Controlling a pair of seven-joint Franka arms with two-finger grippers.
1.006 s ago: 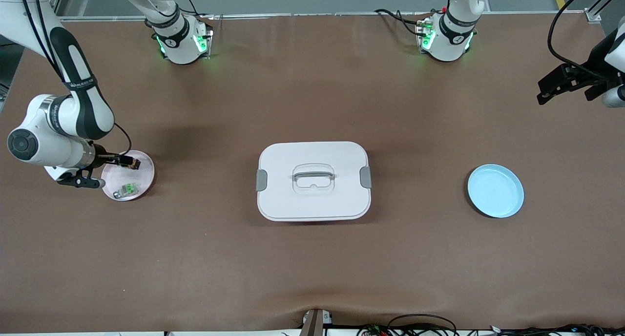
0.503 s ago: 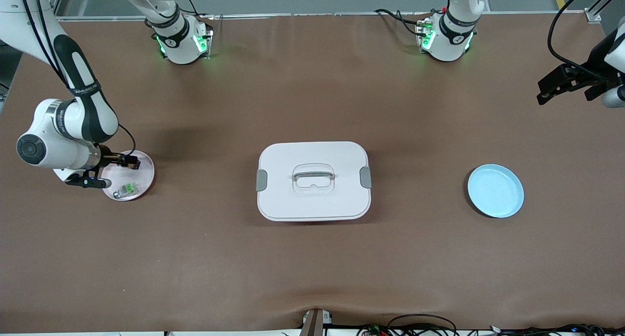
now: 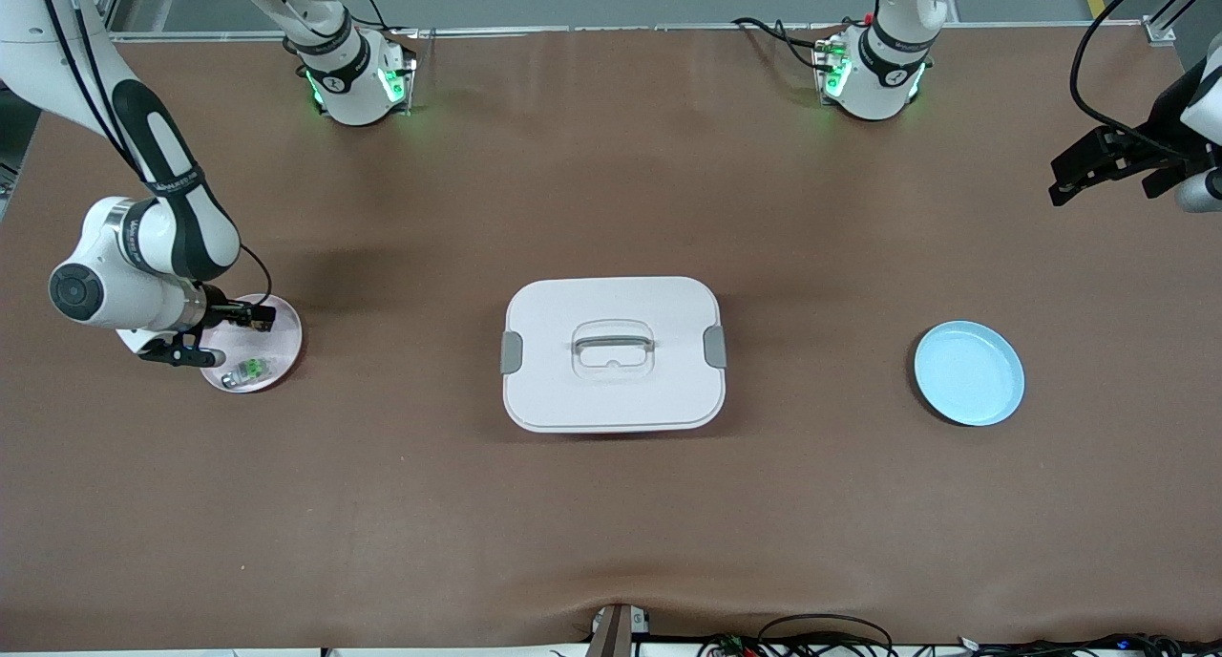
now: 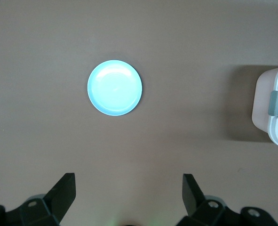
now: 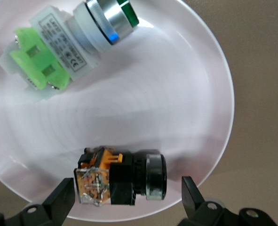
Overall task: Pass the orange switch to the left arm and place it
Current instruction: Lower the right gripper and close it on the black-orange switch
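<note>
Glossy pink plate (image 5: 195,94), plastic orange switch (image 5: 120,176), matt brown table (image 3: 611,504), smooth plastic box (image 3: 611,390).

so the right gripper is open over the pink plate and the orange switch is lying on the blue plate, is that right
Not quite. The right gripper is open over the pink plate, but the orange switch lies on that same pink plate, beside the green switch, as the right wrist view shows. In the left wrist view the blue plate holds nothing.

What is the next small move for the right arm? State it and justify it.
Probably lower the right gripper a little further, then close. Its open fingers straddle the orange switch, which lies on the pink plate beside the green component, not yet gripped. The left gripper waits open over bare table near the blue plate.
</note>
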